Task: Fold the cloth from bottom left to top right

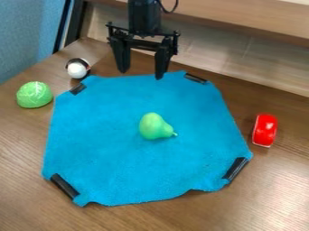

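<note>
The black gripper (142, 73) hangs open over the far edge of the cloth, its two fingers apart with nothing between them. Spread flat on the table, the blue cloth (114, 149) has a black strip at each of its corners. The bottom left corner strip (64, 186) lies far from the gripper, near the front. The top right corner strip (195, 78) is just right of the gripper. A green pear (155, 127) rests on the middle of the cloth.
A green cabbage-like toy (34, 94) and a black and white ball (78, 68) stand left of the cloth. To the right is a red object (264, 130). A wooden ledge (241, 20) and wall run behind the table (30, 207).
</note>
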Tool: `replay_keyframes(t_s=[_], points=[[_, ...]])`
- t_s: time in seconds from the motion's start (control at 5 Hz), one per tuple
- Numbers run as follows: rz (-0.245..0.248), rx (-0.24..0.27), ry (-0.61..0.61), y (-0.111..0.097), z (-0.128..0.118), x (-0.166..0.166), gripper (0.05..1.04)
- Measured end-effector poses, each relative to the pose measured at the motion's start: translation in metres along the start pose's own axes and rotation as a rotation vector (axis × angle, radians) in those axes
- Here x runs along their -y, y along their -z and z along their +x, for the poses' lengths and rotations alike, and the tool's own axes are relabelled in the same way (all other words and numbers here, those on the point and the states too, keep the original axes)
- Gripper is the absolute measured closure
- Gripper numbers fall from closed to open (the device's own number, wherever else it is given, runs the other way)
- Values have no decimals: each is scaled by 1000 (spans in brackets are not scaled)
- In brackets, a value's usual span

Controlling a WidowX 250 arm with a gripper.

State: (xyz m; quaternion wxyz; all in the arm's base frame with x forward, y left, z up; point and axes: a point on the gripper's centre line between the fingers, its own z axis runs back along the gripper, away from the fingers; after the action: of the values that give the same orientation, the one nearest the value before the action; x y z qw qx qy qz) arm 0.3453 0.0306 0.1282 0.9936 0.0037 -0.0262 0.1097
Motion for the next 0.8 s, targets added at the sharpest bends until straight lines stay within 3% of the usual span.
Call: replay_keyframes(t_s=[0.4, 0.8], points=[[-10, -48, 6, 23, -7, 7, 82], [-32, -5, 178, 28, -13, 59, 82]])
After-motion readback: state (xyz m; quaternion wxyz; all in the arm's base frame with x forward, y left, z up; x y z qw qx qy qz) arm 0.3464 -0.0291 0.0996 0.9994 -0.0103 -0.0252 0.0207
